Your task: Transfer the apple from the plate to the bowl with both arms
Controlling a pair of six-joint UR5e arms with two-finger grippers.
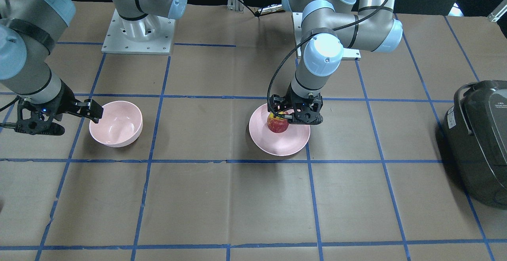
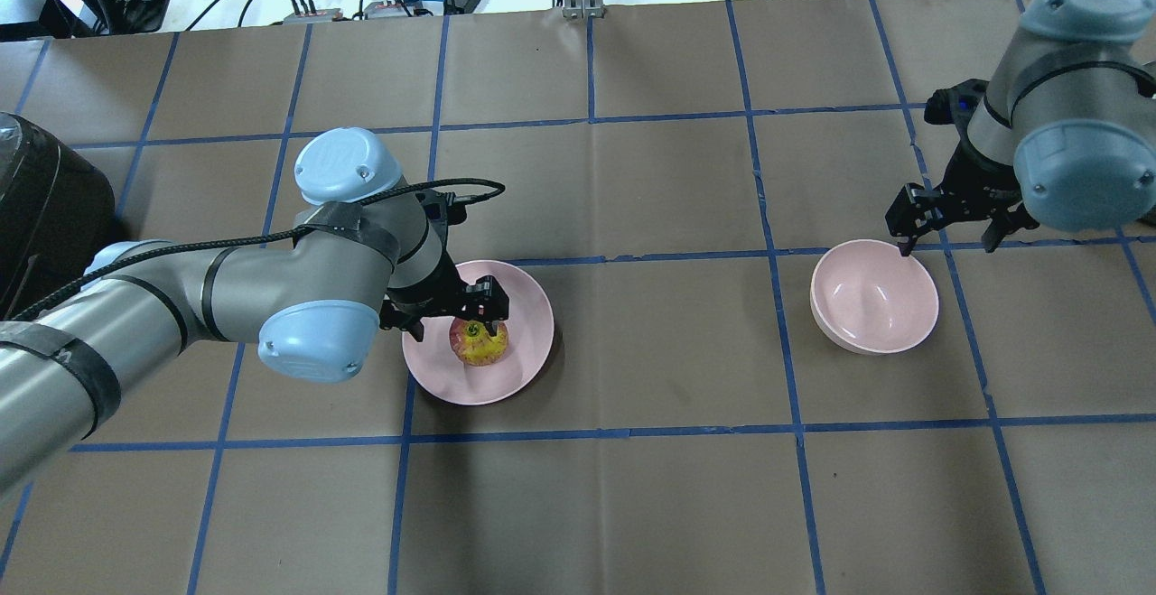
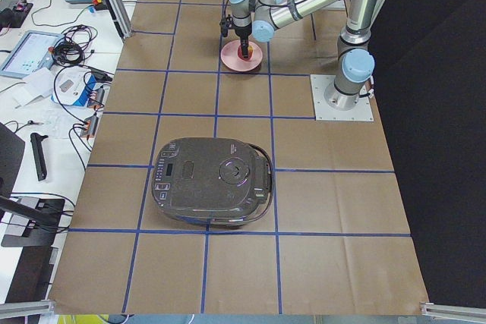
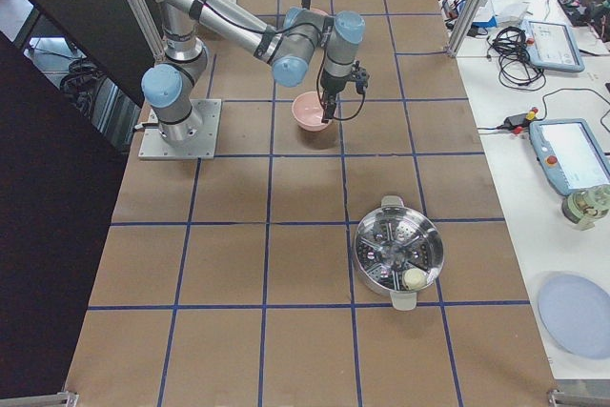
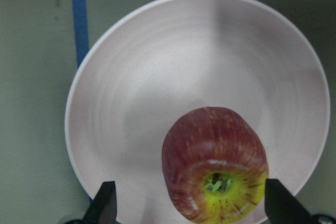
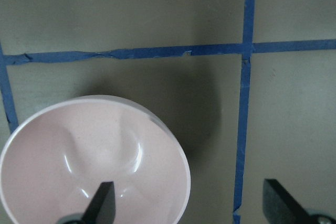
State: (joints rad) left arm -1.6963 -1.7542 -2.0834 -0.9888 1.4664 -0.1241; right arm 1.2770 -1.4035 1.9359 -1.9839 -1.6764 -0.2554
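Observation:
The small red apple (image 1: 278, 125) (image 2: 480, 345) (image 5: 215, 174) sits on the flat pink plate (image 1: 285, 144) (image 2: 524, 306) (image 5: 147, 103), stem side up. My left gripper (image 1: 295, 114) (image 2: 452, 317) (image 5: 191, 205) is open just above it. Its fingers straddle the apple, which lies nearer one finger. The deep pink bowl (image 1: 119, 126) (image 2: 874, 297) (image 6: 79, 150) stands empty on the other side of the table. My right gripper (image 1: 71, 120) (image 2: 948, 238) (image 6: 191, 205) is open and empty over the bowl's rim, with one finger above the bowl and one outside it.
A black rice cooker (image 1: 479, 134) (image 2: 36, 207) (image 3: 213, 184) stands at the table end on my left. A metal steamer pot (image 4: 398, 254) stands at the end on my right. The arm bases (image 1: 138, 31) are bolted at the robot side of the table.

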